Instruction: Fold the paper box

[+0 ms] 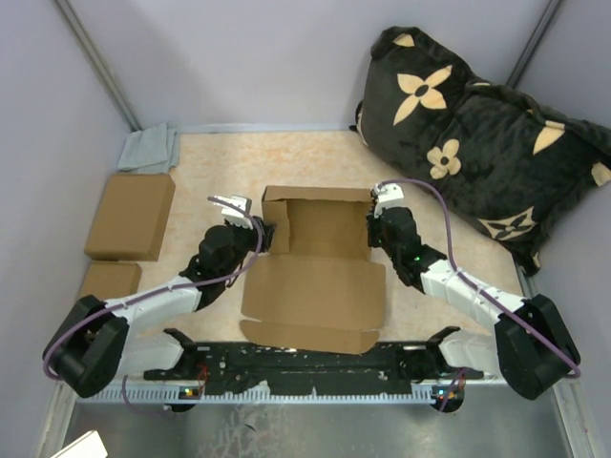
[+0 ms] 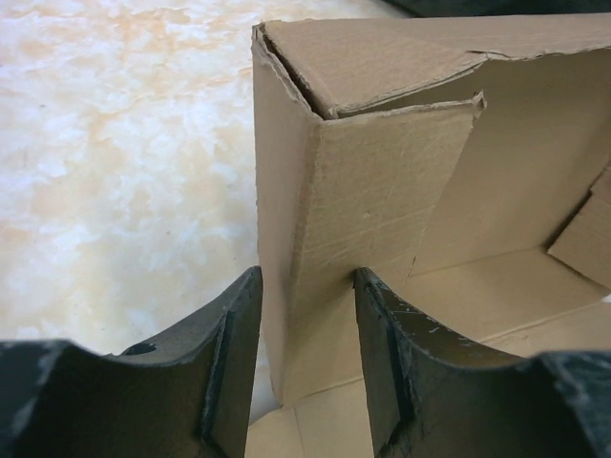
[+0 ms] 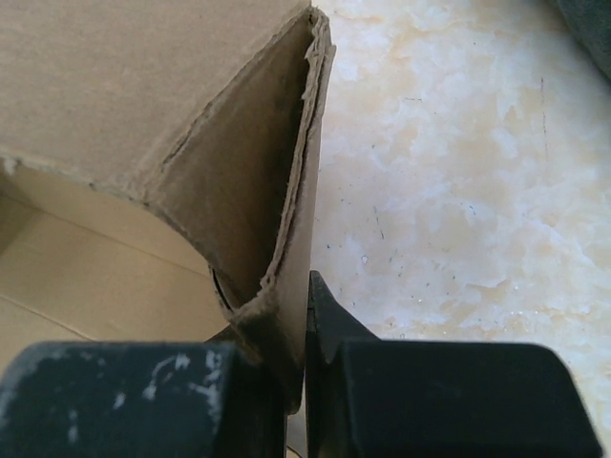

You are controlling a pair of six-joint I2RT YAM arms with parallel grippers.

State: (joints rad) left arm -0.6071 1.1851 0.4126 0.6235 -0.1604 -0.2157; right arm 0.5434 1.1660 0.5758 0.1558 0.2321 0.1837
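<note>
The paper box [image 1: 320, 229] lies in the middle of the table with its back and side walls standing and its wide lid flap [image 1: 315, 291] flat toward the arms. My left gripper [image 1: 271, 233] is open and straddles the box's left wall [image 2: 286, 219]; one finger is outside and one inside, and table shows in a gap beside the outer finger [image 2: 239, 334]. The inner flap [image 2: 382, 191] leans loose behind that wall. My right gripper [image 1: 374, 229] is shut on the doubled right wall [image 3: 286, 248], pinched low between its fingers [image 3: 329, 324].
Two smaller brown cardboard blocks [image 1: 131, 215] [image 1: 110, 280] lie at the left edge, with a grey cloth [image 1: 150, 148] behind them. A black flower-print pillow [image 1: 477, 134] fills the back right corner. The arms' base rail [image 1: 315, 367] runs along the near edge.
</note>
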